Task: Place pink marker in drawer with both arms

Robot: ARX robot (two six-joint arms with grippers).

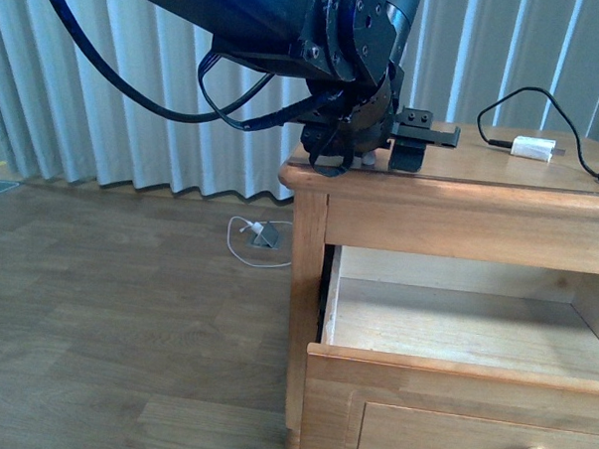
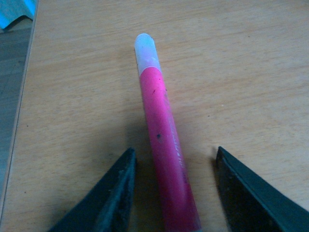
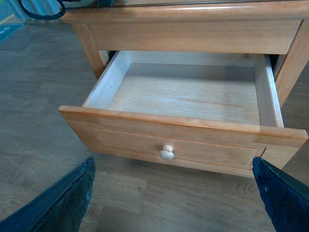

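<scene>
Drawer pulled out of the nightstand, seen from in front and above.

Its pale wooden bottom and side walls are in full view, and 1 small round pale knob sits at the middle of the recessed front panel. The right gripper hangs clear of the drawer front over the wood floor, its 2 dark fingers spread wide and touching nothing.

Faces pale pleated curtains glowing with daylight. Looks over grey-brown wood-plank floor with a floor socket and white cord, beside a honey-wood nightstand.
</scene>
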